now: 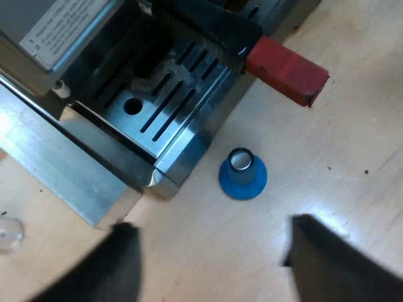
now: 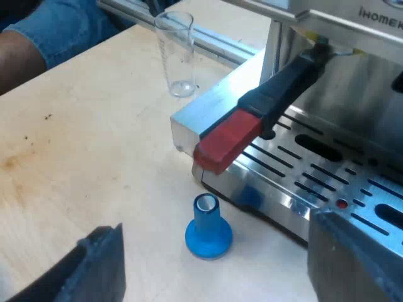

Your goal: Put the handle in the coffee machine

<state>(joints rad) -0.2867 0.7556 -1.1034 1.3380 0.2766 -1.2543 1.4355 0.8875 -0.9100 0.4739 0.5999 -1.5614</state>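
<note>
Handle in place at the front of the espresso machine, its dark shaft reaching out from under the brew head over the slotted drip tray, its red end jutting past the tray's corner above the wooden table. Where the metal holder meets the machine is hidden, so whether it is turned fully home cannot be told; by the look of it the task is done or nearly so. The left gripper hangs above the table just off the tray's corner, fingers spread wide with nothing between them. The right gripper is likewise wide apart and empty, one finger over the tray's edge, the other over bare wood. A blue tamper stands upright on the table between them, near the tray and below the red end. A clear measuring glass stands beside the machine, and a person's blue sleeve shows at the table's far edge. The risk now is a careless pull-back: a finger catching the red end could swing the handle loose, and a low sweep could topple the tamper.
</note>
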